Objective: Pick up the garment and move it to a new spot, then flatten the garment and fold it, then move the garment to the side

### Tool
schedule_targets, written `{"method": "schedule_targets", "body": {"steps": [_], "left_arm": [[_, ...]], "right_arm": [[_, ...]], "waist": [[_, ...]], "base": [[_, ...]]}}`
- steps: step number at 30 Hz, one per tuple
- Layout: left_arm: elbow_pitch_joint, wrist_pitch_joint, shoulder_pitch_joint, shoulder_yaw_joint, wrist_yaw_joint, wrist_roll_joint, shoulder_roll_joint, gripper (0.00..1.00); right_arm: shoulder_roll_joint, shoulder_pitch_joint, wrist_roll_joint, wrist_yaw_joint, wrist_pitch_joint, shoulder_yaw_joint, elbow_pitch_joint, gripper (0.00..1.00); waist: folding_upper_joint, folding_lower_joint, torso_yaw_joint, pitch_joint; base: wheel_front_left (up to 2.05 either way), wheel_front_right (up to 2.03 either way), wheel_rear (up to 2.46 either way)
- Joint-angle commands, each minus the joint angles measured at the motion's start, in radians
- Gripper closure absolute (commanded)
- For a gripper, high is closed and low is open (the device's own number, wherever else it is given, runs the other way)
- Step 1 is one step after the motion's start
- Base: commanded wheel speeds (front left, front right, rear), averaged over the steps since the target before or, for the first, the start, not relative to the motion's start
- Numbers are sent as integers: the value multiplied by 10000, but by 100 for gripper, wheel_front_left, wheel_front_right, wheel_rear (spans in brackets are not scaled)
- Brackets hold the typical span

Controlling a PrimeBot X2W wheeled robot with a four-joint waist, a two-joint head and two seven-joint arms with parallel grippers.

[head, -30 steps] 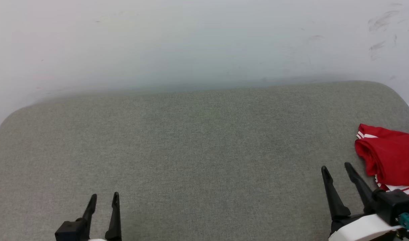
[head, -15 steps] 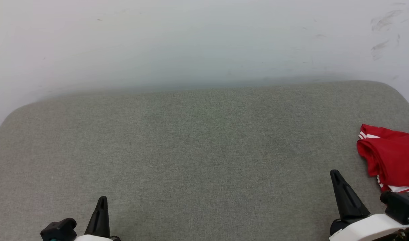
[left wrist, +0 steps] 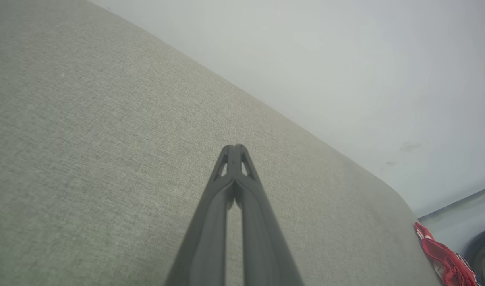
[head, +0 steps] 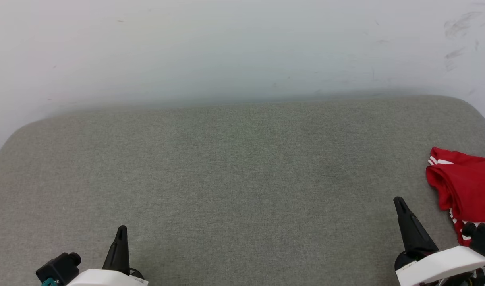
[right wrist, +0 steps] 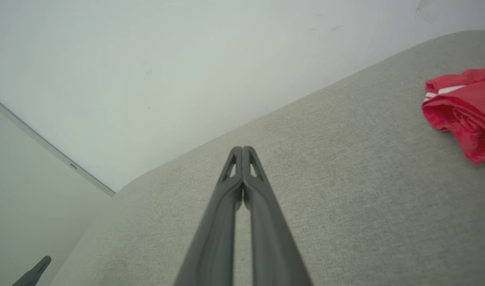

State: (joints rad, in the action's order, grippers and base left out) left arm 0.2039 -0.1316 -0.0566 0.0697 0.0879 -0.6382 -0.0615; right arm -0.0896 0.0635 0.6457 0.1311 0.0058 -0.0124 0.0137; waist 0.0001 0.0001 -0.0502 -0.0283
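One red garment far right

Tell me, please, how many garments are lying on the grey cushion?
1. A bunched red jersey with white stripe trim lies at the grey cushion's right edge; the frame cuts it off, so more may be hidden.

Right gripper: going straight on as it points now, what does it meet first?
Probably the grey cushion, or the wall behind it; depth is unclear. The garment lies right of the line from the right gripper.
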Motion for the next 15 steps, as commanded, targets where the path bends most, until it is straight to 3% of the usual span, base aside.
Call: {"method": "schedule_targets", "body": {"steps": [1,15], "left_arm": [[-95,84,289,55,48,-386,-29,100],[-4,544,573,132,123,-2202,-1,100]], "right_arm": [[-57,-333,408,-2,14,-44,-38,100],[-37,-616,2285,-2,149,-143,411,100]], "waist": [[-1,0,8,5],[-1,0,75,47]], "base": [[0,0,0],[0,0,0]]}}
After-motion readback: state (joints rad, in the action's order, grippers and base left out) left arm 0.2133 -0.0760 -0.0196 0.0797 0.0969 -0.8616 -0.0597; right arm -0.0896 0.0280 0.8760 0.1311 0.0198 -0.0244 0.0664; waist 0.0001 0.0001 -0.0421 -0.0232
